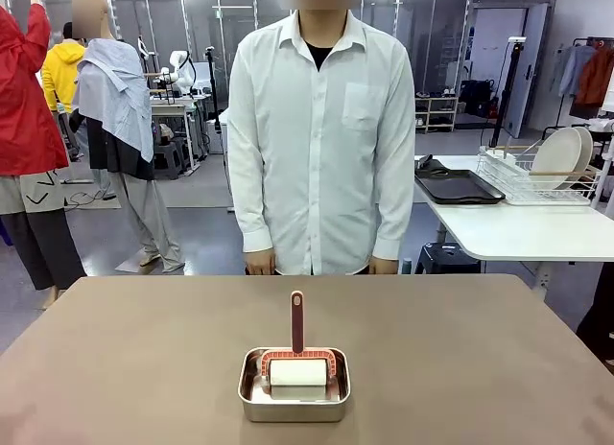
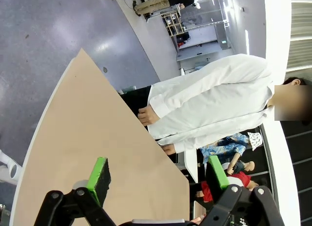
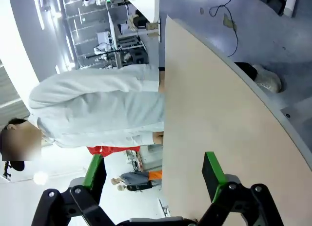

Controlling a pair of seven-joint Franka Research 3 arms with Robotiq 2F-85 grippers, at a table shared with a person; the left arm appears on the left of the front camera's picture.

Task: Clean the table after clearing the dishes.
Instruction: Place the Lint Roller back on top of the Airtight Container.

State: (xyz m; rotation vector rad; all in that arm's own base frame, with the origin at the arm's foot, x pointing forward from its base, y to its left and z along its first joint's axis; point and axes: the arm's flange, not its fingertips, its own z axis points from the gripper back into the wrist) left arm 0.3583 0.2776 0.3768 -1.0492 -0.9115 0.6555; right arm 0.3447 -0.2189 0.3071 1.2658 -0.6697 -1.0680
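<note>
The brownish table [image 1: 134, 368] stretches across the front view. Near its front middle stands a small steel tin [image 1: 251, 403] holding a white lint roller [image 1: 297, 372] with a red handle [image 1: 296, 320] pointing at the person. The dishes, white plates [image 1: 559, 154], stand upright in a wire rack on the white side table, beside a dark tray [image 1: 459, 186]. My left gripper [image 2: 158, 175] hangs open above the table [image 2: 87, 128], nothing between its green pads [image 2: 100, 173]. My right gripper [image 3: 153, 173] is open too, over the table [image 3: 209, 114].
A person in a white shirt [image 1: 321, 128] stands at the far edge, hands [image 1: 259, 266] hanging just behind it. The white side table [image 1: 518, 229] sits at the back right. Other people stand off to the left.
</note>
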